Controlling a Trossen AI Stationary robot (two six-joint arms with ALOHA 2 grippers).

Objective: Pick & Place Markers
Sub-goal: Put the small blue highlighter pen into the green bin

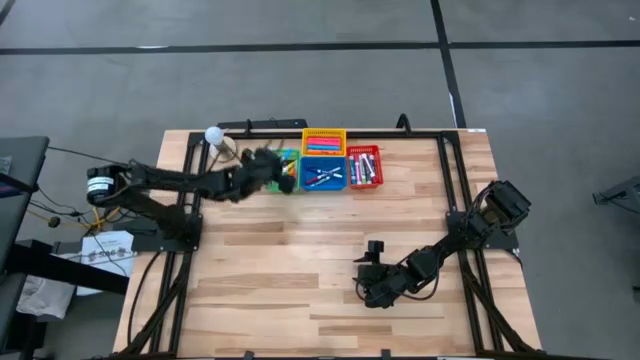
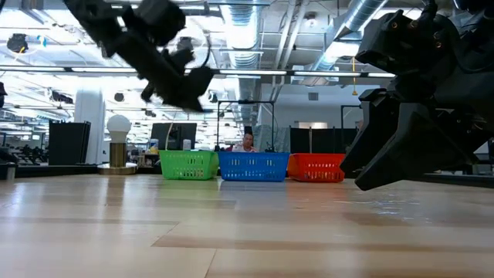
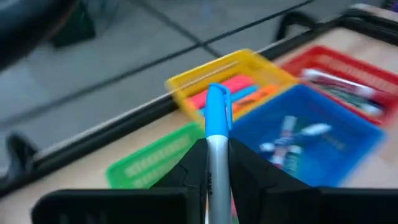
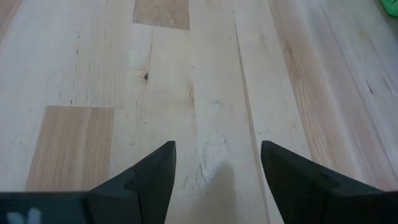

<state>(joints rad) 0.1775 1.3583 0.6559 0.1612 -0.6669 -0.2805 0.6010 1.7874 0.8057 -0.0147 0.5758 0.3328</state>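
Note:
My left gripper [image 3: 216, 163] hangs in the air over the green basket [image 1: 288, 160] at the table's far edge, shut on a marker with a grey barrel and a blue cap [image 3: 217, 112]. Beside it stand the yellow basket [image 1: 324, 140] with pink, blue and orange markers, the blue basket [image 1: 324, 178] with white markers, and the red basket [image 1: 365, 168] with several more. My right gripper [image 4: 217, 165] waits open, low over bare wood near the table's front right. My left gripper pinches the marker's grey barrel [image 3: 217, 155] between its two fingers, just below the blue cap. The marker lies along the fingers, its capped end sticking out past the fingertips. It is lifted clear above the baskets.
A white ball on a gold base [image 1: 213, 135] stands at the far left of the baskets. Black frame rails [image 1: 445, 170] run along the table's far edge and sides. Bare wood [image 1: 290, 270] fills the middle and the front of the table.

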